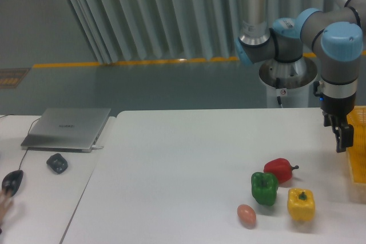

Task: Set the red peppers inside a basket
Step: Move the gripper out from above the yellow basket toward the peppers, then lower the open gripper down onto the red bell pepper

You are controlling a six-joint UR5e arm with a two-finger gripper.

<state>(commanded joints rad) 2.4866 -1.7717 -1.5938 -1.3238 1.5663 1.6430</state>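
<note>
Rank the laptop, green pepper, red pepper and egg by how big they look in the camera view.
1. Laptop, clearly largest.
2. Green pepper.
3. Red pepper, close to the green one; it sits slightly farther back and is partly hidden behind it, so this order is unsure.
4. Egg, clearly smallest.

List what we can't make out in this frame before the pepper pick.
- Basket: cut off by the right edge; only a yellow strip shows, so its contents stay unknown.
- Gripper: small, dark and side-on; whether the jaws are open cannot be told.
- Red pepper: its near-left side is hidden behind the green pepper.
- Blurred human hand at the lower left edge, beside the mouse: only partly in view.
</note>
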